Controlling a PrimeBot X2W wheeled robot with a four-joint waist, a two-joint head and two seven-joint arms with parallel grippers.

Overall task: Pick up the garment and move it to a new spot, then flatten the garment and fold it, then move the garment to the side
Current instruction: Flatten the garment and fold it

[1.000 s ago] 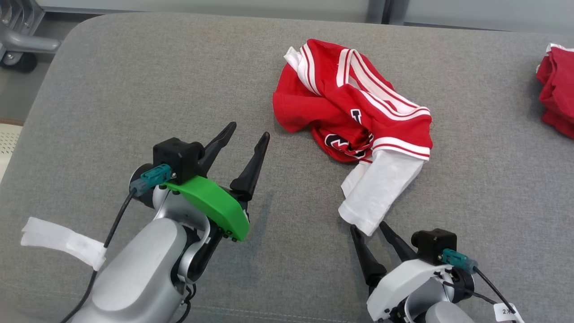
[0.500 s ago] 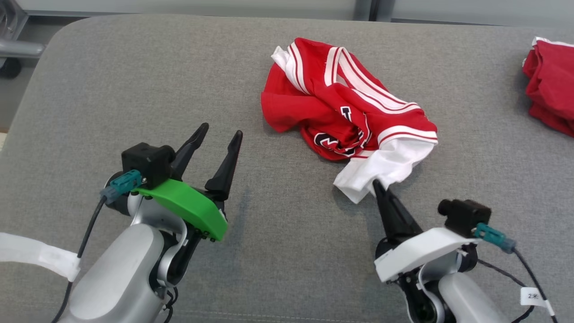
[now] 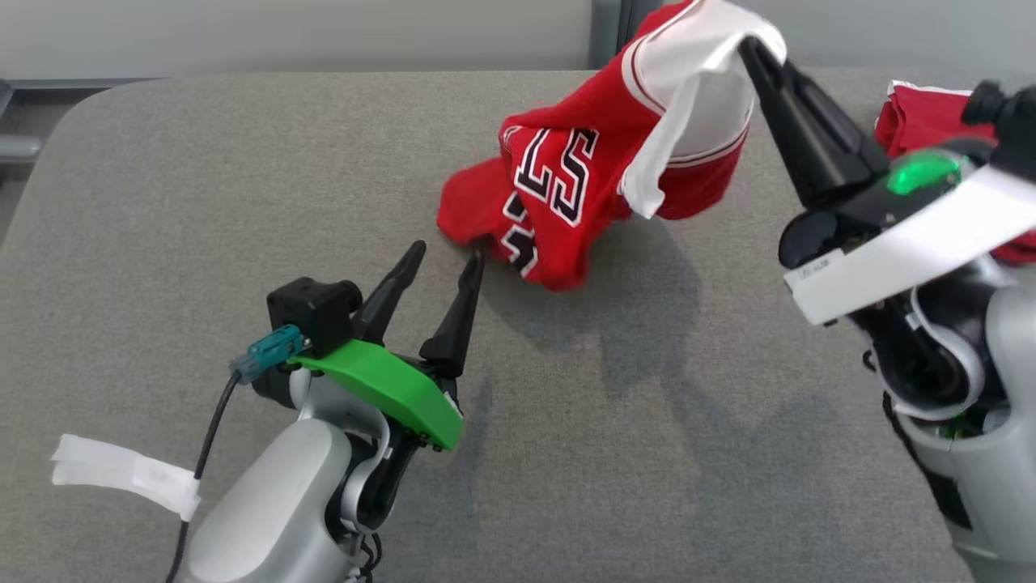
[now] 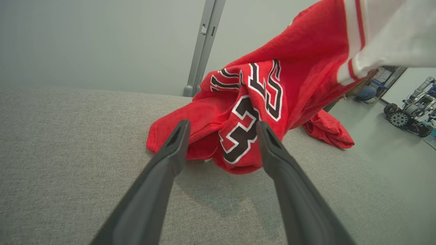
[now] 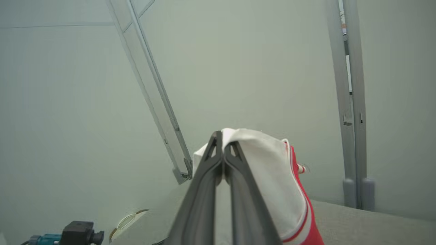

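My right end effector (image 3: 753, 50) pinches the shirt (image 3: 558, 178) by its white sleeve, holding it high over the far side of the grey worktop (image 3: 202, 202). The lower red folds seem to rest on the surface. My left end effector (image 3: 447, 255) stands spread, tips just beside those folds.

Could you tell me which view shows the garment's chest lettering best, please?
The left wrist view: the lettering faces it, large and sharp. The head view shows it smaller; the right wrist view catches the white sleeve.
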